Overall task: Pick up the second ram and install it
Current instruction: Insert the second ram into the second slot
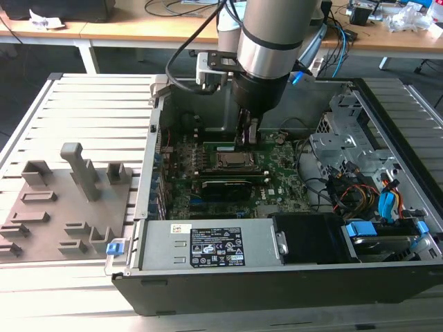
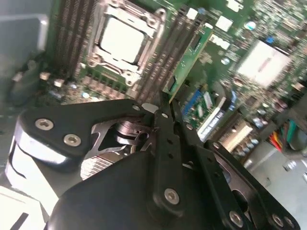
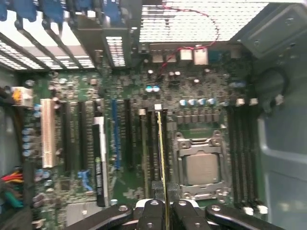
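My claw (image 3: pixel 163 206) is clamped on the second ram (image 3: pixel 161 153), a thin green stick standing edge-on beside the CPU socket (image 3: pixel 197 165).

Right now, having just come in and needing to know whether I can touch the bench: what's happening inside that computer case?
A single robot arm reaches down into the open black computer case. Its pincer is shut on a thin, long green memory stick, held on edge over the large green motherboard, at the memory slots right beside the square silver CPU socket. The stick looks lined up with a slot, but whether it is seated cannot be told. The grey plastic tray sits outside the case.
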Controlling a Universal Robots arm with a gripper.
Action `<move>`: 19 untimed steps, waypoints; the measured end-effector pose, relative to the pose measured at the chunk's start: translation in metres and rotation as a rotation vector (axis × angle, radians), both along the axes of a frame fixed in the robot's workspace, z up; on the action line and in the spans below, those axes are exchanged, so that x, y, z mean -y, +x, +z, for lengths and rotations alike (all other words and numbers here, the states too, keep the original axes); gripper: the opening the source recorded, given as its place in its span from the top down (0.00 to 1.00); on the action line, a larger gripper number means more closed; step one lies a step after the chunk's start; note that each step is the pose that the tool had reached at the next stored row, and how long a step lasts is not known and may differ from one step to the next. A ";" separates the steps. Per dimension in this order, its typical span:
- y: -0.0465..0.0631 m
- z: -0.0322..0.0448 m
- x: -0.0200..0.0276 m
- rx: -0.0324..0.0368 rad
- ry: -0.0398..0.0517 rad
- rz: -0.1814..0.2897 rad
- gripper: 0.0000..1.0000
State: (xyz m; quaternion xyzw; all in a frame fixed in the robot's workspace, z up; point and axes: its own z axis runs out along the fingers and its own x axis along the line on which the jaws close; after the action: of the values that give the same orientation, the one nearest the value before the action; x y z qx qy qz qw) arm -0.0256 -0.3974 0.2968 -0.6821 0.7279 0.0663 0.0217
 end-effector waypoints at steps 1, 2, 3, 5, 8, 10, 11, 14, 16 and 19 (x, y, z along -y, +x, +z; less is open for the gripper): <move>0.000 -0.0002 -0.0001 0.0000 0.0033 0.000 0.86; 0.000 -0.0004 -0.0002 0.0000 0.0033 0.000 0.86; 0.000 -0.0008 -0.0015 -0.0001 0.0032 0.000 0.86; 0.000 -0.0024 -0.0043 0.0000 0.0033 0.000 0.86; 0.000 -0.0056 -0.0047 -0.0001 0.0032 0.000 0.86; 0.000 -0.0087 -0.0047 -0.0001 0.0032 0.000 0.86; 0.000 -0.0107 -0.0047 -0.0001 0.0033 0.000 0.86; 0.000 -0.0161 -0.0048 -0.0001 0.0033 0.000 0.86; 0.000 -0.0182 -0.0047 -0.0001 0.0032 0.000 0.86; 0.000 -0.0219 -0.0047 -0.0001 0.0032 0.000 0.86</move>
State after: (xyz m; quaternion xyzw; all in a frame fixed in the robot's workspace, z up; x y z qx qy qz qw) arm -0.0256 -0.3927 0.2749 -0.6820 0.7279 0.0675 0.0228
